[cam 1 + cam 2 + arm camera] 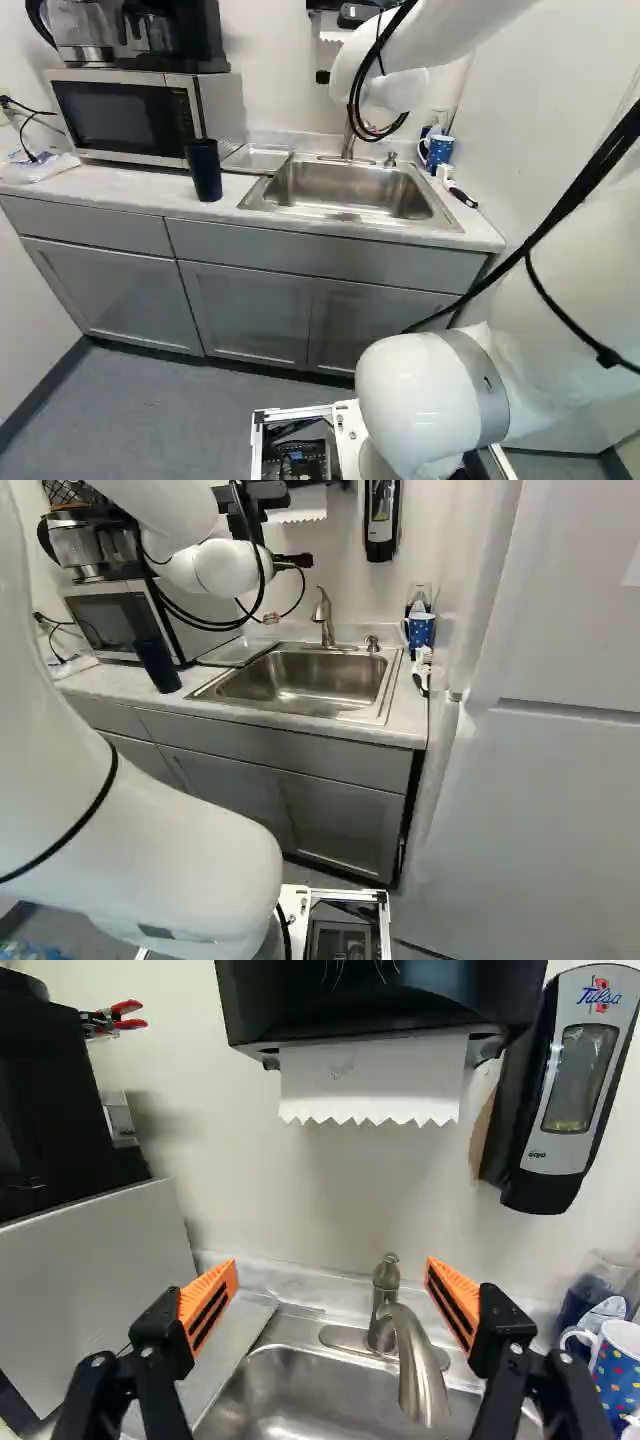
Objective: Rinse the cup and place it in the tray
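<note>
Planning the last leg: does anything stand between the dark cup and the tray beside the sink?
Nothing visible stands between the dark cup and the tray. The microwave flanks the tray on the side away from the sink, so approaching from the sink side is probably safer.

Faucet (325, 622) behind sink (345, 192), microwave (122, 118) left of both.

Arm (150, 850) raised, reaching forward; tool (293, 560) spread wide.
</note>
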{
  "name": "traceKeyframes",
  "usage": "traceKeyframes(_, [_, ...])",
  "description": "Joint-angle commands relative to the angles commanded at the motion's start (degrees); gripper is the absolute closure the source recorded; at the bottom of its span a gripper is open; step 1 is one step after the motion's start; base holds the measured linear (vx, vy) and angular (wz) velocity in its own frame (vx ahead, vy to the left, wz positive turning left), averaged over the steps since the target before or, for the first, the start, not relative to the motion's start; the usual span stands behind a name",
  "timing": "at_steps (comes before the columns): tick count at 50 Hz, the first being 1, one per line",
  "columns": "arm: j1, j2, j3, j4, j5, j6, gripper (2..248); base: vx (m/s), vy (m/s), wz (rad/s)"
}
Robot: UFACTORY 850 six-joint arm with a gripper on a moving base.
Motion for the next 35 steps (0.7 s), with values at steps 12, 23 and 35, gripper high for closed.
traceKeyframes(12, [0.0, 0.0, 0.0, 0.0, 0.0, 0.0, 3, -0.003, -0.001, 0.000])
traceKeyframes(23, [0.0, -1.6, -1.4, 0.0, 0.0, 0.0, 3, 0.000, 0.000, 0.000])
traceKeyframes(35, [-0.1, -4.1, -3.7, 0.0, -0.7, 0.0, 3, 0.000, 0.000, 0.000])
